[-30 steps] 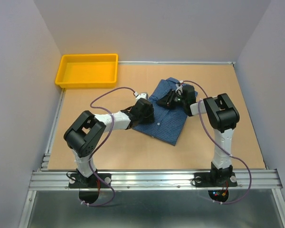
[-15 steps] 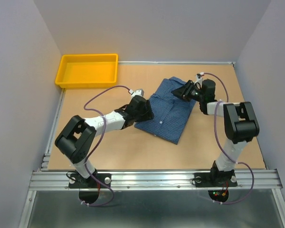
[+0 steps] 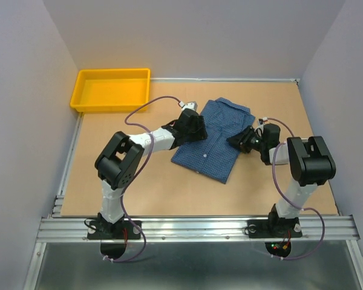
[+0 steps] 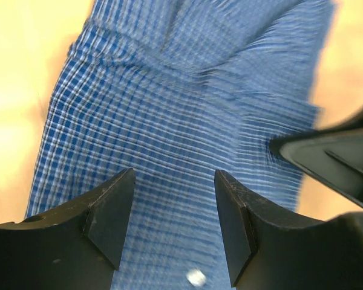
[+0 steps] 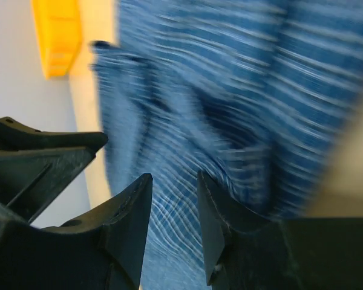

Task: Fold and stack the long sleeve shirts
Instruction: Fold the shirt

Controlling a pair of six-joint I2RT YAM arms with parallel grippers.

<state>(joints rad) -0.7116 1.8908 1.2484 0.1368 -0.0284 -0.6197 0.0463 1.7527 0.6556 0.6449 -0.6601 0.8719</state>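
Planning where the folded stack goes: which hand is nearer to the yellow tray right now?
Left. The left hand is at the shirt's left edge, the side toward the yellow tray; the right hand is at the shirt's right edge, farther away.

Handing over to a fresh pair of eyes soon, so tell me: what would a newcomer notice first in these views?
The blue checked shirt, folded into a neat rectangle in the middle of the scene, draws the eye first. Both arms reach in on it, the left tool at its left edge and the right tool at its right edge, each with jaws apart. A bright yellow tray sits in the far-left corner.
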